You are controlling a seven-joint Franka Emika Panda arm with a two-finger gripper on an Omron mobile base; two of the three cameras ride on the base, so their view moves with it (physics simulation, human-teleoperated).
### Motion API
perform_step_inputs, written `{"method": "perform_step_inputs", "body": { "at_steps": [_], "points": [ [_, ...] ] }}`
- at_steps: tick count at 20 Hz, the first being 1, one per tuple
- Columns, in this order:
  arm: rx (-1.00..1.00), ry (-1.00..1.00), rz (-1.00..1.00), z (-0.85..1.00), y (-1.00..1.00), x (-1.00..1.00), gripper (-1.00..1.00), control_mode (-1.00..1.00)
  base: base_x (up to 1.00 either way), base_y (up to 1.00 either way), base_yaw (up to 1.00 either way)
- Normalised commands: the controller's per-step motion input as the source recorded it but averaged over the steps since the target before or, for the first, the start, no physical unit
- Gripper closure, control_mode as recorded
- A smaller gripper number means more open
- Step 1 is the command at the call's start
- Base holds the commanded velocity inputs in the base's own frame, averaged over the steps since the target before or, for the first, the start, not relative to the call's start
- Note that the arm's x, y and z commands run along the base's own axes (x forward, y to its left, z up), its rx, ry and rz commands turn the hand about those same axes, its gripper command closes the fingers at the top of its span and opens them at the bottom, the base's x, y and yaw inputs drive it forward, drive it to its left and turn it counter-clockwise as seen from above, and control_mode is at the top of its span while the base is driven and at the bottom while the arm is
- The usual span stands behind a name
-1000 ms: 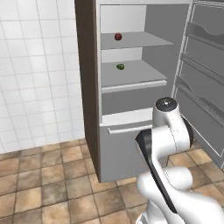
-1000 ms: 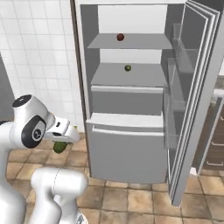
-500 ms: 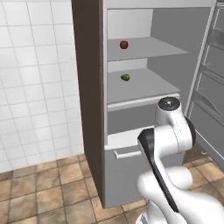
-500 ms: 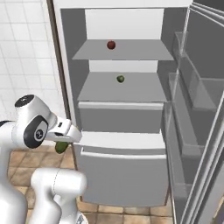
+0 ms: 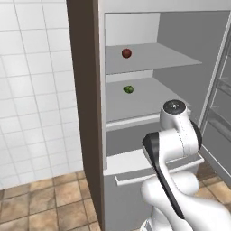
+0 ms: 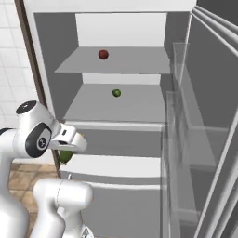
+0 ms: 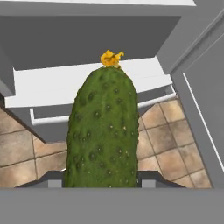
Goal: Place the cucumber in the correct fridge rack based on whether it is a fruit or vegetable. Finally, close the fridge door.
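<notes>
The cucumber (image 7: 103, 135), bumpy green with a yellow tip, stands between my fingertips (image 7: 148, 181); my gripper (image 7: 103, 181) is shut on it. From the right base it hangs below the white hand (image 6: 69, 138) as a small green piece (image 6: 65, 157), low at the fridge's left front, in front of the drawer. The fridge rack (image 6: 139, 106) (image 5: 149, 101) is the second shelf, above and beyond the hand; a round dark green item (image 6: 116, 93) (image 5: 128, 89) lies on it. The fridge door (image 6: 218, 121) (image 5: 222, 85) stands open on the right.
A red ball (image 6: 103, 54) (image 5: 127, 53) sits on the top shelf (image 6: 139, 62). The pale drawer front (image 7: 87, 83) (image 5: 135, 164) juts out below the rack. Door bins (image 6: 183, 139) project on the right. The fridge's dark side wall (image 5: 85, 113) and white tiles are left; brown floor tiles lie below.
The whole picture has grown and shifted: the base has driven closer to the fridge. The arm keeps its pose with the cucumber still held.
</notes>
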Motion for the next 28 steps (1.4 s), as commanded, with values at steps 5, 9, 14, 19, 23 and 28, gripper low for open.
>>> {"method": "perform_step_inputs", "body": {
  "at_steps": [5,9,14,19,23,28],
  "points": [
    [0.0,0.0,0.0,0.0,0.0,0.0,1.0,1.0,0.49,-0.27,0.05],
    [0.0,0.0,0.0,0.0,0.0,0.0,1.0,1.0,0.41,-0.35,0.09],
    [0.0,0.0,0.0,0.0,0.0,0.0,1.0,1.0,0.32,-0.29,0.12],
    [0.0,0.0,0.0,0.0,0.0,0.0,1.0,1.0,0.38,-0.15,0.16],
    [0.02,-0.22,0.11,0.17,-0.25,0.45,1.0,-1.0,0.12,-0.07,0.04],
    [0.02,-0.23,0.1,0.24,-0.14,0.92,1.0,-1.0,0.0,0.0,0.0]
  ]
}}
